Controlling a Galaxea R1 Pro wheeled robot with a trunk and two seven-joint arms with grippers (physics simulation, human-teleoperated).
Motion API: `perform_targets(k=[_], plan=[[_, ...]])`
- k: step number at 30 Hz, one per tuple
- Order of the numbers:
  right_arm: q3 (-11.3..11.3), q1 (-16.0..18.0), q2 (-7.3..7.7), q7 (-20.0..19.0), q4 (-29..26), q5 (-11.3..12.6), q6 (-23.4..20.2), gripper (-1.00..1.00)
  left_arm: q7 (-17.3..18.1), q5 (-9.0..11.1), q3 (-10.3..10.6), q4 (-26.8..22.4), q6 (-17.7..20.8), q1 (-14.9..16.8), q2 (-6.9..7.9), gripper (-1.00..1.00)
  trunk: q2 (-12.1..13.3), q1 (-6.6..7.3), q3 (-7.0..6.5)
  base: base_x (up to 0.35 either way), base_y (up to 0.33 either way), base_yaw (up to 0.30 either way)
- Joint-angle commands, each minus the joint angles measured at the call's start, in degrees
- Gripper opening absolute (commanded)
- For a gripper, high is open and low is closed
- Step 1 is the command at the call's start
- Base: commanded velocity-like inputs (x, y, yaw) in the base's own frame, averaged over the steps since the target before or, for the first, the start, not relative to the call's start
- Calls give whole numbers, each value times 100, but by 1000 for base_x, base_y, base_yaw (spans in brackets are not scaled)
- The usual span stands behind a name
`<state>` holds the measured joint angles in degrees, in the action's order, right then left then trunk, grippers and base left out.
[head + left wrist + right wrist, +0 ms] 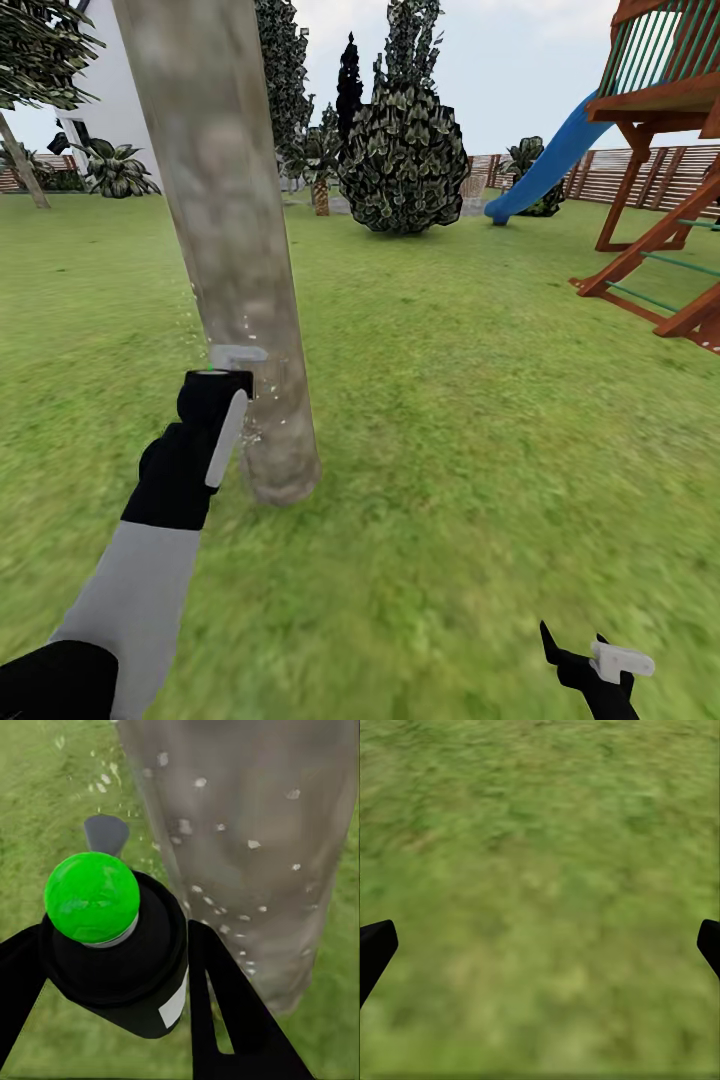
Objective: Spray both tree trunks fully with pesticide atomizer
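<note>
Grass lawn (480, 420) runs back to a bush and a playset. My left pincer (228, 392) is clenched on the pesticide atomizer (112, 945), green cap pointing at the tree trunk (235, 260) just ahead, which stands upright and slightly tilted. Pale droplets speckle its lower bark. My right pincer (600, 665) hangs low over grass, spread wide, holding nothing.
</note>
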<state>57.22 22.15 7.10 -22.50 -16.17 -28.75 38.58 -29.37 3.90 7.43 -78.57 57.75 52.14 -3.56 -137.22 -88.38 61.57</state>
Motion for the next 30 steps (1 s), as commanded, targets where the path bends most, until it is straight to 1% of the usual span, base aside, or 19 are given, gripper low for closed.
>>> perform_targets(k=[1, 2, 3, 4, 5, 7, 8, 10, 11, 13, 16, 17, 18, 19, 21, 23, 27, 29, 30], plan=[[0, 0, 1, 0, 0, -2, 0, 100, -8, 43, -26, 0, -10, -4, 14, -100, 0, 0, 0, 0, 0, 0], [0, 0, 1, 0, 0, 0, 0, 100, -13, 52, -20, 5, -10, -9, -42, -100, 0, 0, 0, 0, 0, 0], [0, 0, 1, 0, 0, 1, 0, 100, -19, 54, 21, 7, -13, -5, -142, -100, 0, 0, 0, 0, 0, 0], [0, 0, 1, 0, 0, 0, 0, 100, -26, 52, 75, 6, -16, -3, -245, -100, 0, 0, 0, 0, 0, 0], [0, 0, 1, 0, 0, 0, 0, 100, -30, 50, 189, 6, -17, 3, -340, -100, 0, 0, 0, 0, 0, 0], [0, 0, 1, 0, 0, 1, 0, 100, -40, 62, 444, 2, -18, 12, -421, -100, 0, 0, 0, 0, 0, 0], [0, 0, -3, 0, 0, -2, 0, 100, -41, 62, 509, -106, -18, 22, -504, -100, 0, 0, 0, 0, 0, 0], [-1, 0, -2, 0, 0, -5, 0, 100, -42, 77, 532, -237, -18, 72, -549, -100, 0, 0, 0, 0, 0, 0], [0, 0, -2, 0, 0, -4, 0, 100, -42, 70, 532, -263, -18, 92, -544, -100, 0, 0, 0, 0, 0, 0], [-5, 0, -1, 0, 0, -6, 0, 100, -42, 39, 391, -313, -18, 103, -491, -100, 0, 0, 0, 0, 0, 0], [-6, 0, -3, 0, 6, -8, 0, 100, -29, 29, -229, -326, -11, 105, -439, -100, 0, 0, 0, 0, 0, 0], [-5, 0, -4, 0, 8, -8, 0, 100, -23, 34, -399, -326, -10, 104, -313, -100, 0, 0, 0, 0, 0, 0], [-7, 0, -6, 0, 7, -8, 0, 100, -19, 45, -442, -328, -9, 90, -195, -100, 0, 0, 0, 0, 0, 0], [-8, 0, -7, 0, 8, -8, 0, 100, -17, 45, -442, -328, -9, 59, -144, -100, 0, 0, 0, 0, 0, 0], [-9, 0, -7, 0, 8, -8, 0, 100, -21, 43, -422, -326, -14, 14, -117, -100, 0, 0, 0, 0, 0, 0], [-9, 0, -7, 0, 8, -8, 0, 100, -11, 53, -404, -311, -68, -381, -109, -100, 0, 0, 0, 0, 0, 0], [-9, 0, -7, 0, 9, -8, 0, 100, -8, 101, -396, -162, -182, -1025, -143, -100, 0, 0, 0, 0, 0, 0], [-9, 0, -7, 0, 9, -8, 0, 100, -3, 109, -399, 167, -482, -1161, -145, -100, 0, 0, 0, 0, 0, 0], [-9, 0, -7, 0, 9, -8, 0, 100, 0, 110, -399, 482, -795, -1242, -150, -100, 0, 0, 0, 0, 0, 0]])
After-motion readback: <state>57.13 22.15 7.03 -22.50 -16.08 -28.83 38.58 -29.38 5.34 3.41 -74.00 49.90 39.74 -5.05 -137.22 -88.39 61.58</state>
